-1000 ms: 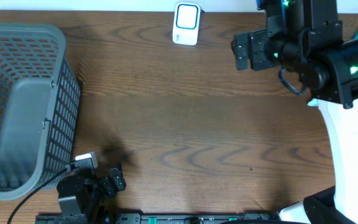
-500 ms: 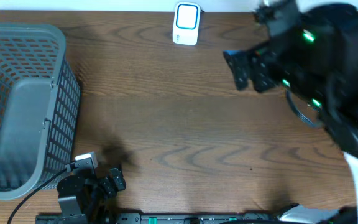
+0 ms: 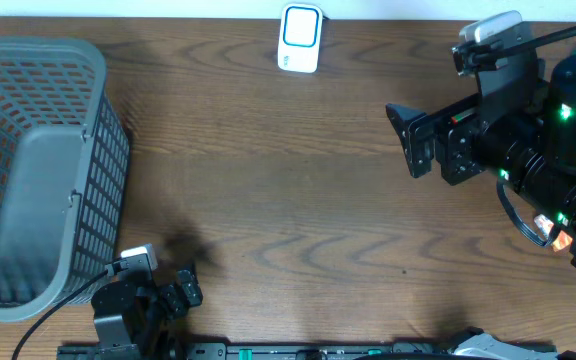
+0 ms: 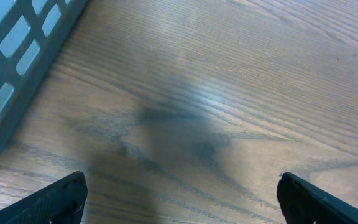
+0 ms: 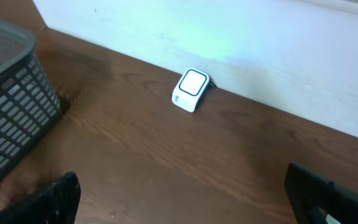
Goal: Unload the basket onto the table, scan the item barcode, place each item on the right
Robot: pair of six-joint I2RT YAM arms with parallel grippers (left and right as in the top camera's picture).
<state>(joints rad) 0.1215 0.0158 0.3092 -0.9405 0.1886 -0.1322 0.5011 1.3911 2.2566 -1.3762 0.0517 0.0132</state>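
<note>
change, right arm: the black right arm (image 3: 528, 150) has swung from the far edge toward the middle of the right side. It was a blur half a second ago and is sharp now.
change, right tip: the right end effector (image 3: 408, 142) sits lower in the overhead view than a second ago and farther from the back edge. It still points left across the brown wood-grain surface (image 3: 288, 200).
change, rest: the left arm (image 3: 118, 310), the basket and the scanner are where they were.
right end effector: fingers (image 5: 55, 199) spread wide apart, nothing between them, touching nothing, bare wood below.
left end effector (image 4: 185, 202): fingers wide apart and empty. It is low over the surface at the near-left corner, just beside the basket wall, with a soft dark shadow (image 4: 179, 130) on the wood under it.
scanner: the white blue-rimmed barcode scanner (image 3: 300, 37) stands on the surface at the far edge, roughly centre, close to the white wall (image 5: 229, 37). It is well apart from both end effectors, and the right wrist view shows it straight ahead.
basket: the grey plastic mesh basket (image 3: 88, 120) stands on the surface at the far left.
</note>
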